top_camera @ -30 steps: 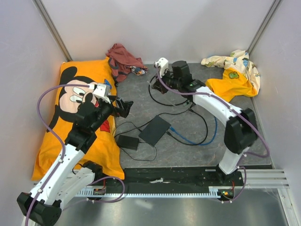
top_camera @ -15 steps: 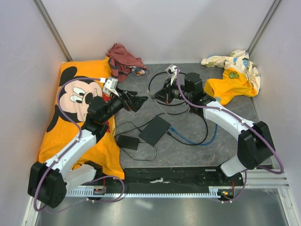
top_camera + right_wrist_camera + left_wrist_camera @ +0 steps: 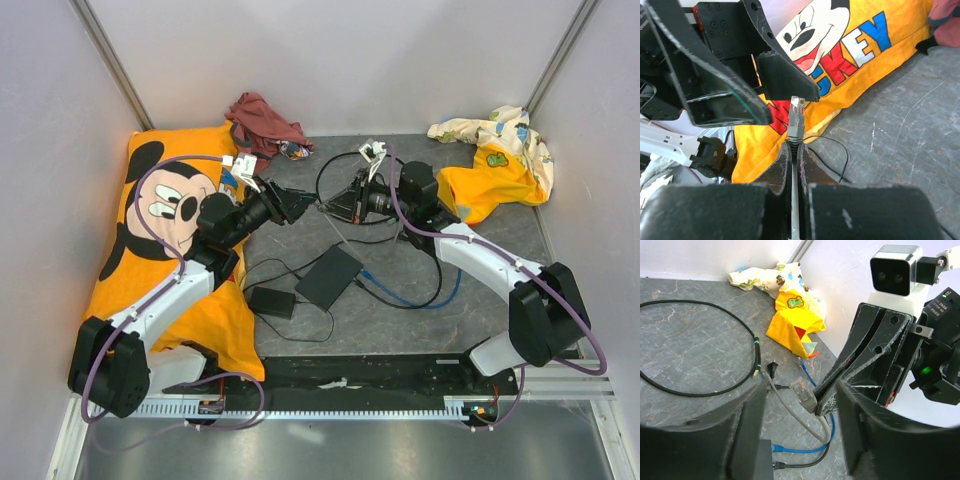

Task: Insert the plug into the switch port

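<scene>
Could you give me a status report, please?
Right pincer shut on cable behind plug. Left pincer open around plug, midair. Switch flat on table, untouched. Adapter beside it.

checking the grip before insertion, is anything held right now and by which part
The right gripper pinches the grey cable between its fingers, just behind the plug. The left gripper holds nothing.

My grey tabletop (image 3: 420,310) carries a Mickey pillow (image 3: 150,280) at left, a flat black box (image 3: 328,276) mid-frame, probably crumpled clothes (image 3: 495,160) upper right.
</scene>
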### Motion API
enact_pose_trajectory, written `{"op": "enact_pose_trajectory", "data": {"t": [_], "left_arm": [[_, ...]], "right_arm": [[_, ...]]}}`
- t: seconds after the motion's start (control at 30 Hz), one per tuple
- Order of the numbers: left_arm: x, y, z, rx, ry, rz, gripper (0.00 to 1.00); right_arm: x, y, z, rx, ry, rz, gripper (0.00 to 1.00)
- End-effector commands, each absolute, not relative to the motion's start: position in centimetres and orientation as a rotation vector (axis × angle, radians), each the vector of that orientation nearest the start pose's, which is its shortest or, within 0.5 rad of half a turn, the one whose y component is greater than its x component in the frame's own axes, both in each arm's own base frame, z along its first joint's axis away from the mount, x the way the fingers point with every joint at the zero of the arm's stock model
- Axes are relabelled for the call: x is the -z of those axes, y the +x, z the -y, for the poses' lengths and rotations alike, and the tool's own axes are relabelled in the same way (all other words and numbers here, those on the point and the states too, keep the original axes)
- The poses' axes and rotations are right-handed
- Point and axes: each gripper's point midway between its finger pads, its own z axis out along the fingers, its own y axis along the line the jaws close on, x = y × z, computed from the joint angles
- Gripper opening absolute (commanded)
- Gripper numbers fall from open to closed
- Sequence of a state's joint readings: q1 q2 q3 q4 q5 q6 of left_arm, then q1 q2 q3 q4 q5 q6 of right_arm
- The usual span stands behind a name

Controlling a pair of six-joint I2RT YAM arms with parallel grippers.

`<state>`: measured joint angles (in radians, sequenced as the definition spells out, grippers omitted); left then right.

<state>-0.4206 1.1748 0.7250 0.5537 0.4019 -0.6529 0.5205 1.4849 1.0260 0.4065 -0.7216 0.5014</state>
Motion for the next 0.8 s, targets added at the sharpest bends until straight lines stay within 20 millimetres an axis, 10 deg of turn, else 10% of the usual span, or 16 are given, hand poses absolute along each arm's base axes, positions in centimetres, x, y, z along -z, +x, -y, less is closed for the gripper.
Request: {"op": "enact_pose_trajectory", "data": {"t": [0.0, 0.3, 0.63, 0.77], "left_arm": [[-32.0, 31.7, 25.4, 1.227, 0.185, -1.520, 0.56], [-31.5, 31.1, 26.5, 1.260, 0.199, -1.538, 0.02], [-30.2, 30.8, 26.5, 1.239, 0.022, -1.588, 0.02], [-28.8, 31.2, 26.0, 1.215, -0.148, -1.677, 0.02]], "right_arm": [[-29.9, 29.9, -33.0, -1.391, -0.656, -1.586, 0.00], [-29.6, 29.7, -33.1, -1.416, -0.662, -1.589, 0.00], [-29.2, 29.6, -32.2, -1.249, -0.695, -1.590, 0.35], [-28.7, 30.2, -31.5, -0.938, -0.705, -1.566, 0.50]]}}
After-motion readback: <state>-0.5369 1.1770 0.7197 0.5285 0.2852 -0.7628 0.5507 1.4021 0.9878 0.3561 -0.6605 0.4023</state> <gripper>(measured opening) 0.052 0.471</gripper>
